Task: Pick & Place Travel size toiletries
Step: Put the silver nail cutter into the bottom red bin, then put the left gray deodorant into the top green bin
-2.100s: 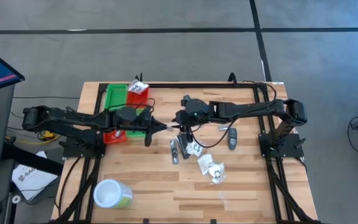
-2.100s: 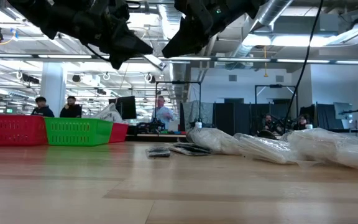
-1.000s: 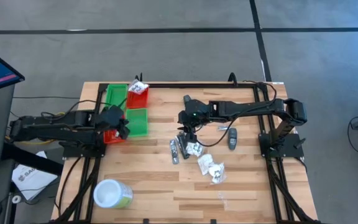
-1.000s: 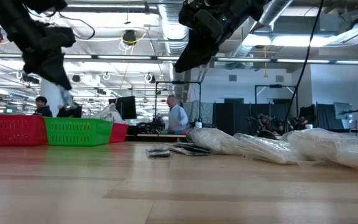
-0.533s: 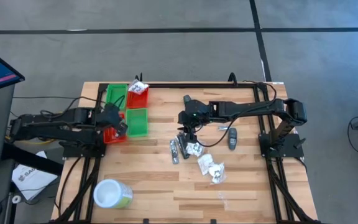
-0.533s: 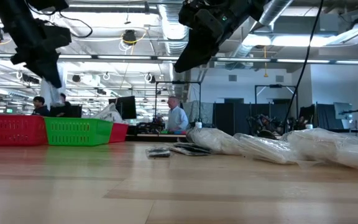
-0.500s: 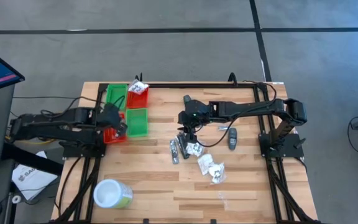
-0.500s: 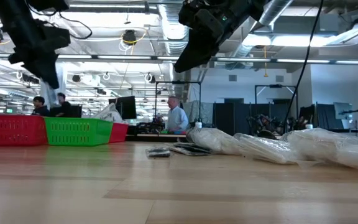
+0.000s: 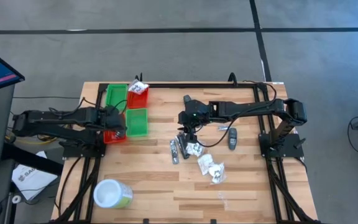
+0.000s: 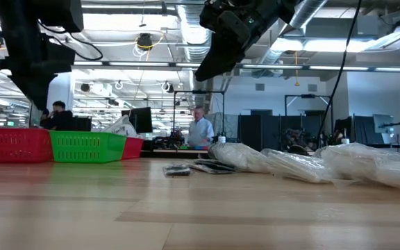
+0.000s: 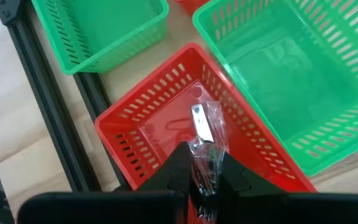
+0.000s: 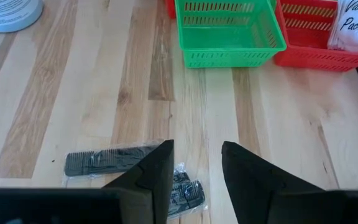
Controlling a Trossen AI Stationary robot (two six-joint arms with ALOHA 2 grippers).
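My left gripper [image 11: 202, 163] is shut on a clear-wrapped toiletry [image 11: 204, 127] with a silver piece inside. It hangs over the near red bin [image 11: 126, 146] at the table's left [image 9: 112, 137]. My right gripper [image 12: 194, 162] stands open above the table's middle [image 9: 187, 129], with nothing between its fingers. Under it lie a wrapped dark comb [image 12: 110, 160] and a dark wrapped item [image 12: 185, 190]. More toiletries lie flat on the wood nearby: dark pieces [image 9: 175, 151], white packets [image 9: 207, 165] and a dark bottle [image 9: 232, 138]. My left gripper pinches the crinkly wrapper's near end [image 11: 205, 155] between its two fingers. The fingers slant steeply down from above. The packet sticks out past the fingertips over the red bin's inside. Whether it touches the bin's floor I cannot tell.
Two green bins [image 9: 137, 122] [image 9: 115, 96] and a far red bin [image 9: 138, 96] holding a white packet stand beside the near red one. A white-lidded green tub [image 9: 112, 194] stands near the front left. People and desks show beyond the table [image 10: 200, 132].
My left gripper, still shut on the wrapped toiletry, has moved over the near red bin and tipped to point more steeply down into it. Two seconds ago it was still at the table's middle, next to my right gripper.
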